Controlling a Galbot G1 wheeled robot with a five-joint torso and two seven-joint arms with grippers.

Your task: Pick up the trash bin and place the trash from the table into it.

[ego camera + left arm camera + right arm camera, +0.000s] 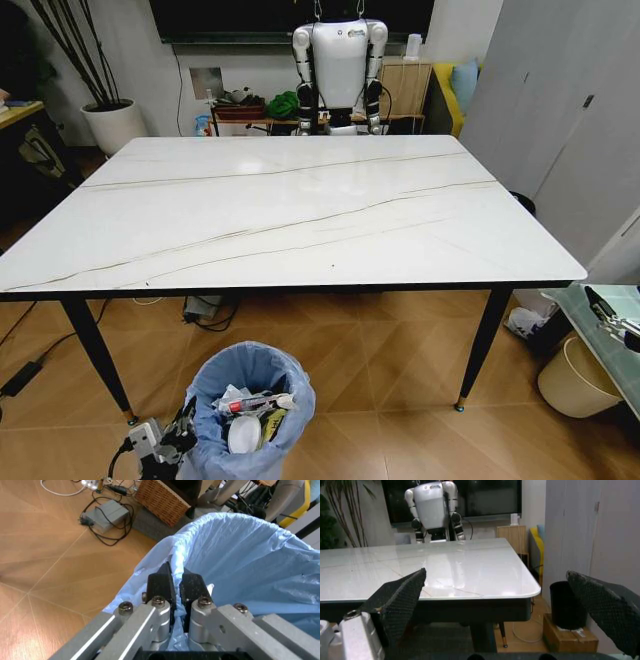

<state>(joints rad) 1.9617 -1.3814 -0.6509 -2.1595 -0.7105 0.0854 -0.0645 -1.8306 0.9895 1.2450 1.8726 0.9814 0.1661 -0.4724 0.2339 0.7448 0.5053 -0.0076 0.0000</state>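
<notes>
The trash bin (250, 410), lined with a crinkly light-blue bag, stands on the wooden floor in front of the table's near edge. Trash lies inside it: a red-black tube (250, 404), a white disc (243, 433), crumpled tissues and wrappers. My left gripper (178, 438) is at the bin's left rim. In the left wrist view that gripper (176, 582) is shut, with its black fingers pinching the bag-covered rim (220, 536). The table (290, 210) has a white veined top and black legs. My right gripper (502, 600) hangs open at tabletop height, near the table's edge (470, 594), holding nothing.
A beige bucket (577, 378) and a glass side table (600, 335) are at the right. A black bin (567, 607) stands past the table's right corner. Another robot (340, 65) stands beyond the far edge. A potted plant (113, 125) is at the back left. A power brick with cables (102, 515) lies under the table.
</notes>
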